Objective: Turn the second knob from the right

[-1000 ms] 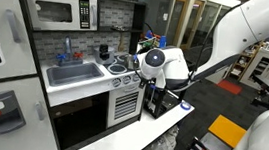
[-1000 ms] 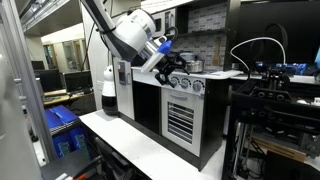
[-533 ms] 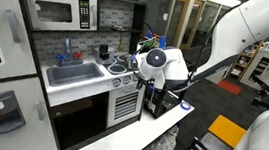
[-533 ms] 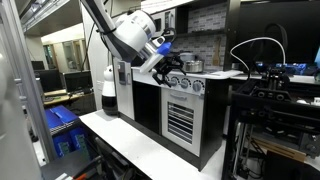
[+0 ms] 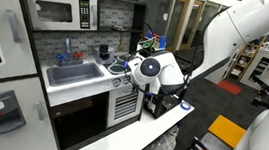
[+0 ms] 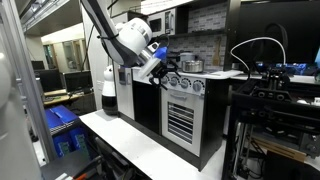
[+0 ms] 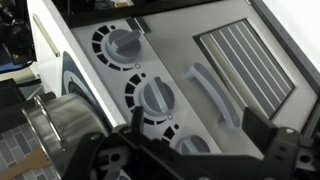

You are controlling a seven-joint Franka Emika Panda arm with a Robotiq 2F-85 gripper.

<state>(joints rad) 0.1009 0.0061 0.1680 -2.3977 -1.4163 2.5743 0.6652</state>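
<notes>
The toy kitchen's stove front carries a row of grey round knobs [image 7: 157, 97] on white panel, seen close in the wrist view: one knob at the top [image 7: 122, 45], one in the middle, and one partly hidden low [image 7: 195, 146] between my fingers. My gripper [image 7: 195, 125] is open, its dark fingers on either side of the low knob and a little off the panel. In both exterior views the gripper [image 5: 134, 77] [image 6: 166, 70] hovers right at the knob row [image 6: 188, 85], not gripping anything.
A grey oven door handle [image 7: 212, 95] and the slatted oven window [image 7: 245, 60] lie beside the knobs. A metal pot [image 7: 65, 125] stands on the stove top. The sink [image 5: 74, 74] and microwave [image 5: 63, 13] are along the counter. A white table [image 6: 150, 150] runs in front.
The arm's wrist and gripper have shifted slightly closer to the knob panel; the jaws stay open.
</notes>
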